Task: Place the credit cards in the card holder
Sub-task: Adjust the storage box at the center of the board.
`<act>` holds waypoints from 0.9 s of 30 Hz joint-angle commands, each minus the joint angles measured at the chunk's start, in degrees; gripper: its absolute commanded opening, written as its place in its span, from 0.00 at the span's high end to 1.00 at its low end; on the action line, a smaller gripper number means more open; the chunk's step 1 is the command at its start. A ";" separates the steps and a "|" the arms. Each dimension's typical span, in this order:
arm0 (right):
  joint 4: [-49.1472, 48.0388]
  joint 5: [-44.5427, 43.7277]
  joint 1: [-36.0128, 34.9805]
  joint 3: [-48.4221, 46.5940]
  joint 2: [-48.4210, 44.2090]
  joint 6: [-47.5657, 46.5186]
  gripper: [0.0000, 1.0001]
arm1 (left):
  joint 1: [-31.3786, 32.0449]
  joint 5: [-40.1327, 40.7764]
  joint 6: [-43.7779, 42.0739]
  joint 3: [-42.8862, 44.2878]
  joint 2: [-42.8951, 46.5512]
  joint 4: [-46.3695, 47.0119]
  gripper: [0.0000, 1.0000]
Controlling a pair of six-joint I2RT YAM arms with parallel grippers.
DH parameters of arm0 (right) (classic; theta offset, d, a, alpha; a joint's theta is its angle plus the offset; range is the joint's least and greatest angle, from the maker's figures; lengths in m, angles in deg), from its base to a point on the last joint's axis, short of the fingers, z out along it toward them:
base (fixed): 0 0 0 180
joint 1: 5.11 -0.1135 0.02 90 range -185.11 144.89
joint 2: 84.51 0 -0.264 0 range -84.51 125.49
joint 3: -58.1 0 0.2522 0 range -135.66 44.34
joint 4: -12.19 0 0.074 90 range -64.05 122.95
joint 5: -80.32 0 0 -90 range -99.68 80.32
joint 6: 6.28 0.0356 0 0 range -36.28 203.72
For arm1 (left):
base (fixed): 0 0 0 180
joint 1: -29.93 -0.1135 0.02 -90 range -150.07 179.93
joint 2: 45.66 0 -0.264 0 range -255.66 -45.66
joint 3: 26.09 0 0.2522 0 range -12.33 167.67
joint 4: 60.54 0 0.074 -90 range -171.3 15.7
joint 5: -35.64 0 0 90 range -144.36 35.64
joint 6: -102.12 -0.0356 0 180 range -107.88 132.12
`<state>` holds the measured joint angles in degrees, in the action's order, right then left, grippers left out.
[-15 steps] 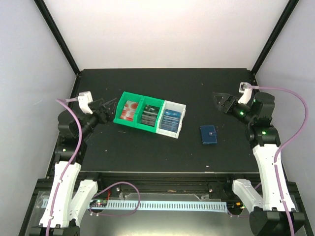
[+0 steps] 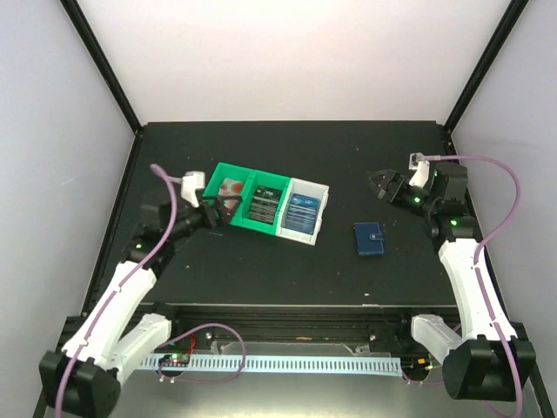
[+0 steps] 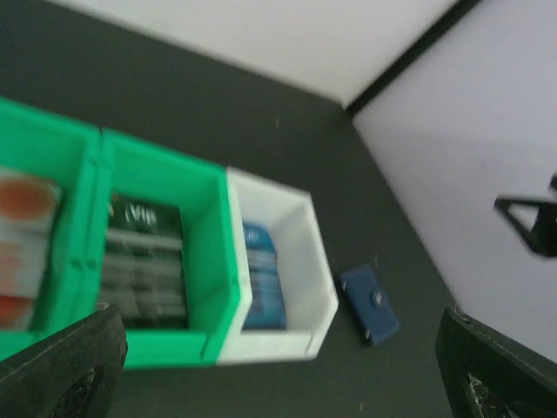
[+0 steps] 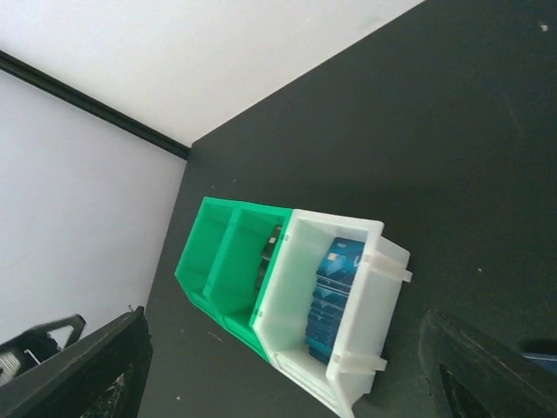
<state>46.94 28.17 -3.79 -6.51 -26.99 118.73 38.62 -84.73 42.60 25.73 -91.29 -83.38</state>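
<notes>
The table (image 2: 261,270) carries a three-part bin (image 2: 261,227) left of centre, its long axis running left to right with a slight tilt. The left gripper (image 2: 224,209) hangs at the bin's left end, fingers (image 3: 65,374) spread wide with nothing between them. Its wrist view looks along the bin toward the right. The right gripper (image 2: 377,185) hangs well apart from the bin's right end and points left toward it. It is likewise spread wide and empty. The wallet (image 2: 369,239) lies shut and flat on the table between the bin and the right arm, on the near side of the right gripper. Its long axis runs roughly far to near, and its snap tab is on the right. The cards all sit in the bin: red-and-white cards (image 2: 228,196) in the left green part, dark cards (image 2: 261,205) in the middle, blue cards (image 2: 301,212) in the white right part. Each stack's long axis lies across the bin. I judge the left arm nearer the cards, with the red-and-white stack right by its fingertips. The right arm is nearer the wallet, which likely needs opening first.
</notes>
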 commanded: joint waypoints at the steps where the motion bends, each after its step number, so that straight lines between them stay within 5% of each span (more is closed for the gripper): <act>1: 1.93 -4.84 -0.60 1.54 0.69 -2.40 0.15 | 10.96 9.35 -2.64 3.21 -5.41 -7.86 0.01; 14: 6.79 -13.90 -3.14 5.39 1.98 -6.11 0.15 | 31.67 23.06 8.18 4.20 -24.53 -15.68 0.11; 22: 8.53 -19.74 -7.50 5.64 3.59 -7.09 0.15 | 36.41 28.37 9.17 6.64 -32.62 -19.71 0.01; 27: 10.93 -26.73 -12.32 4.55 6.61 -8.13 0.15 | 37.03 29.52 7.92 8.87 -38.09 -19.17 0.23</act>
<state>55.38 8.65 -13.10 -1.09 -22.40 112.10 75.01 -58.04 50.81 31.15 -126.28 -101.63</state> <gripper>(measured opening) 0.847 0.849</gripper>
